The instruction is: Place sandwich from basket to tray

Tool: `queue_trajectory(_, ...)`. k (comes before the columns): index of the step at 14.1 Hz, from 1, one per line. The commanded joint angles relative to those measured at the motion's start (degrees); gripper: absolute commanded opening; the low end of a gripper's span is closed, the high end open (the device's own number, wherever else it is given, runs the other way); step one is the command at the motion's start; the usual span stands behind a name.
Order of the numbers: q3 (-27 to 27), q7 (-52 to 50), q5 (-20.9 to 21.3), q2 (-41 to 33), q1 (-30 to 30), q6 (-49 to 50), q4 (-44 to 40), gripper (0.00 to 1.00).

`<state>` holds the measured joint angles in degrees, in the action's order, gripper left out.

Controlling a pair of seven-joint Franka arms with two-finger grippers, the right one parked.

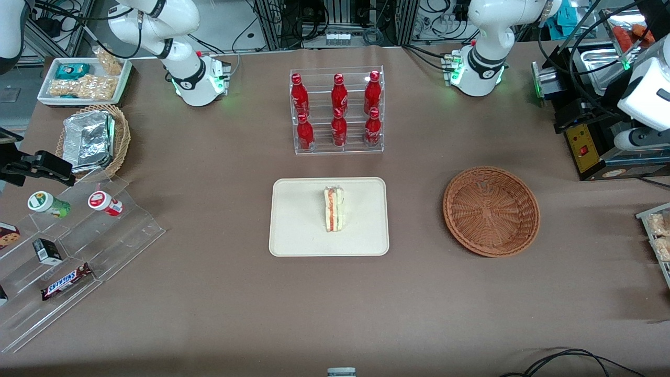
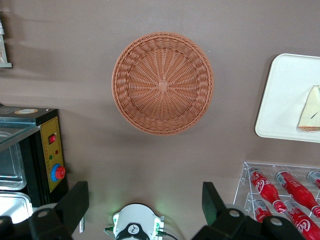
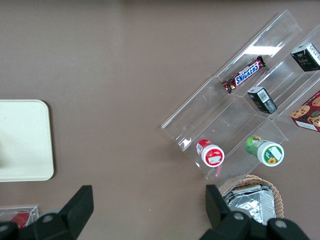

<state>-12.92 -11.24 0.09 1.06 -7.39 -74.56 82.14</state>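
Observation:
The sandwich (image 1: 333,209), a pale wedge with red-orange and green layers, lies on the cream tray (image 1: 298,230) at the table's middle. The reddish-brown wicker basket (image 1: 491,210) stands beside the tray, toward the working arm's end, and holds nothing. In the left wrist view my gripper (image 2: 145,192) is open and empty, high above the table, with the basket (image 2: 162,90) well below it and apart from it. The tray (image 2: 282,100) and a corner of the sandwich (image 2: 311,114) also show there. In the front view the working arm's hand (image 1: 646,97) is raised at the working arm's end.
A clear rack of red bottles (image 1: 337,112) stands farther from the front camera than the tray. A black control box with a red button (image 1: 586,149) sits near the working arm's hand. A tan basket of foil packs (image 1: 94,139) and a clear snack stand (image 1: 73,235) lie toward the parked arm's end.

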Motion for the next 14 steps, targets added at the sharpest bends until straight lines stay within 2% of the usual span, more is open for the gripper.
queue_trajectory(1, 0.01, 0.78, 0.43, -1.06, -0.43, -2.68, 1.44, 1.0)
queue_trajectory(10, 0.01, 0.87, 0.52, -2.02, -0.34, -3.05, 1.7, 1.0)
queue_trajectory(14, 0.09, 0.96, 0.7, -4.14, -0.34, -2.87, 4.69, 1.0)
